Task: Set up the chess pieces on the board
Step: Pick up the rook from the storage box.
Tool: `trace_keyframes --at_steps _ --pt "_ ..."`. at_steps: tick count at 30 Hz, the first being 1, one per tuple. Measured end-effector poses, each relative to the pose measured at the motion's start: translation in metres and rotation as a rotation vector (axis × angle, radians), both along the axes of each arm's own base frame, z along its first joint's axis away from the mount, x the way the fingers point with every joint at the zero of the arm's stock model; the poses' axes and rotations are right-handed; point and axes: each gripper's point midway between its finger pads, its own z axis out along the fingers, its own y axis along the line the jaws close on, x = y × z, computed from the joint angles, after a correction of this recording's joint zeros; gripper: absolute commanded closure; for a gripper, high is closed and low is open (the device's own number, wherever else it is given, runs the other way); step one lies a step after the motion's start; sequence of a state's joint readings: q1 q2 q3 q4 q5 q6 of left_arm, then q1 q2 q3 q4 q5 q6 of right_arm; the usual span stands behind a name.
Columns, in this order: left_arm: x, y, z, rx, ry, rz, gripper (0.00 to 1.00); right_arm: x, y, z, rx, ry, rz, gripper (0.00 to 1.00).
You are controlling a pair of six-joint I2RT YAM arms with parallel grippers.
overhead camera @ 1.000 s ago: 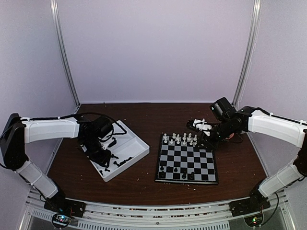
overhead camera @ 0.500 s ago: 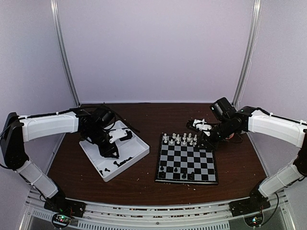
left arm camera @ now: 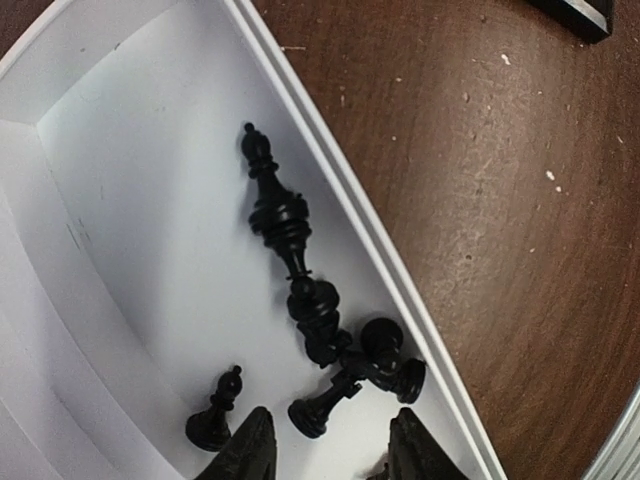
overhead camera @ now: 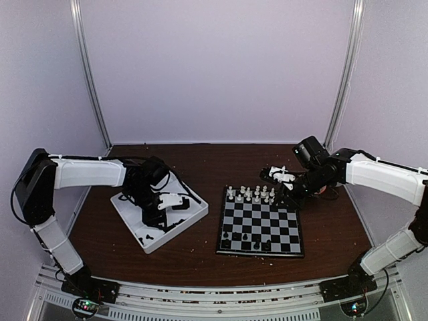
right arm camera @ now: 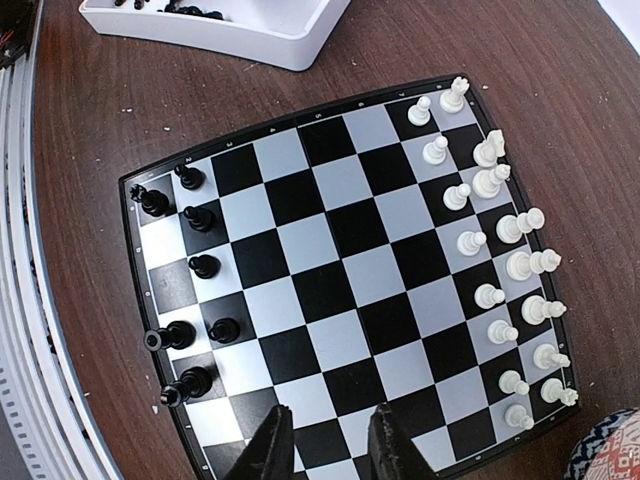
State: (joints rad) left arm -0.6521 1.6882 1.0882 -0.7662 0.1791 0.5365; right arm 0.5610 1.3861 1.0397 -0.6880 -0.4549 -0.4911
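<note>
Several black chess pieces [left arm camera: 318,305] lie in a heap against the right wall of the white tray [left arm camera: 150,220], and one black pawn [left arm camera: 212,420] stands apart. My left gripper [left arm camera: 333,455] is open and empty just above them; it also shows in the top view [overhead camera: 158,217]. The board [overhead camera: 264,224] carries several black pieces [right arm camera: 203,266] on its near rows and white pieces [right arm camera: 470,242] on its far rows. My right gripper [right arm camera: 330,445] is open and empty above the board's [right arm camera: 330,260] right edge, and it shows in the top view [overhead camera: 291,195].
The white tray [overhead camera: 194,217] sits left of the board on the brown table, its corner in the right wrist view [right arm camera: 270,40]. Small crumbs are scattered on the wood. A patterned object [right arm camera: 610,450] shows at the right wrist view's lower right corner.
My left arm has swung right and nearer over the tray, with its wrist turned, to above the heap of black pieces. The right arm has not moved.
</note>
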Motion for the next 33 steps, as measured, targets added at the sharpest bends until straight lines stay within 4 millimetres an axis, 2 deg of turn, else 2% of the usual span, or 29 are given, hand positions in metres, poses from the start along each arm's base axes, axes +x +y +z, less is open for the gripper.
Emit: trace_keyframes --at_steps 6,13,21,25,30,33 --pt "-0.002 0.004 0.000 0.003 -0.018 -0.024 0.61 0.000 0.000 -0.002 0.000 0.008 0.000 0.73" --pt "-0.006 0.006 -0.016 0.049 0.005 -0.048 0.62 -0.002 0.001 -0.004 0.002 0.021 0.008 0.73" --pt "-0.010 0.004 -0.022 0.070 0.012 -0.073 0.69 -0.001 0.000 -0.004 0.001 0.025 0.004 0.73" --pt "-0.013 0.005 -0.029 0.094 0.023 -0.082 0.67 -0.002 -0.001 -0.005 -0.002 0.029 0.004 0.73" --pt "-0.011 0.007 -0.028 0.111 0.009 -0.062 0.65 -0.002 -0.001 -0.007 -0.004 0.035 0.005 0.73" --pt "-0.007 0.007 -0.015 0.096 -0.029 -0.042 0.65 -0.002 -0.001 -0.008 -0.005 0.039 0.004 0.73"
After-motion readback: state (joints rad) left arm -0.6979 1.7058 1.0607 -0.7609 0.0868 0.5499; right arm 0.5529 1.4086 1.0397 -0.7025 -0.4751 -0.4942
